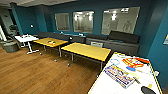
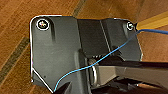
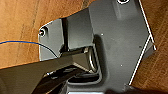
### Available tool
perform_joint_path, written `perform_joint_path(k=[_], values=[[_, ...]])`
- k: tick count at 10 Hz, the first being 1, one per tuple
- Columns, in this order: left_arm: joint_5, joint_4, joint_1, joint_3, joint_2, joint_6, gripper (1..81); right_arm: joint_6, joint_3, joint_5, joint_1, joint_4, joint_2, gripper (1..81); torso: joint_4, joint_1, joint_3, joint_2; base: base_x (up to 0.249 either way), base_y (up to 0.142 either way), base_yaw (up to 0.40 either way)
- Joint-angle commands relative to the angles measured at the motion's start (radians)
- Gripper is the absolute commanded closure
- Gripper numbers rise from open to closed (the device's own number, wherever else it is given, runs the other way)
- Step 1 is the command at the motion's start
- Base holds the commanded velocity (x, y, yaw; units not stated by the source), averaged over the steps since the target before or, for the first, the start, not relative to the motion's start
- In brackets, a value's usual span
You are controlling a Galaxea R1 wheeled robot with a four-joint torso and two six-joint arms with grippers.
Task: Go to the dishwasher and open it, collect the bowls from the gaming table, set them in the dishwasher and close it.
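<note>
Teal-walled lounge on a wood floor (image 1: 30, 72). From this standpoint you cannot place the dishwasher or the bowls.

Handling, as a judgement: expect the dishwasher door to be heavy, stiff and sprung at its hinge. Take it at the handle, square on, and pull evenly. Treat the bowls as rigid, slick and breakable; grip each one at the rim, not the curved wall.

A small orange object (image 1: 51, 43) sits on the far yellow counter (image 1: 47, 41) – too blurred to identify. Nearer stands a second yellow counter (image 1: 87, 50), and nearest a white counter (image 1: 105, 86) carrying colourful boxes (image 1: 119, 75).

For the left tool and the right tool, you cannot tell how far either is open or whether it holds anything. Each wrist's dark plate (image 2: 55, 50) hangs over bare floor.
</note>
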Motion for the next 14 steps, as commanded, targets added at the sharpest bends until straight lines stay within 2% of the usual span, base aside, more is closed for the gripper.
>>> perform_joint_path(k=[1,7,14], values=[[0.056,0.01,-0.033,0.009,-0.009,0.004,1.0,-0.002,0.013,-0.06,0.045,-0.01,-0.013,1.0,0.0,0.0,0.0,0.0,0.0,0.0,-0.397],[0.056,0.011,-0.033,-0.047,0.014,0.004,1.0,-0.004,0.013,-0.06,0.045,-0.01,-0.011,1.0,0.0,0.0,0.0,0.0,0.0,0.0,-0.396],[0.056,0.008,-0.033,-0.047,0.016,0.003,1.0,-0.004,0.008,-0.06,0.043,-0.01,-0.01,1.0,0.0,0.0,0.0,0.0,0.0,0.0,-0.352]])
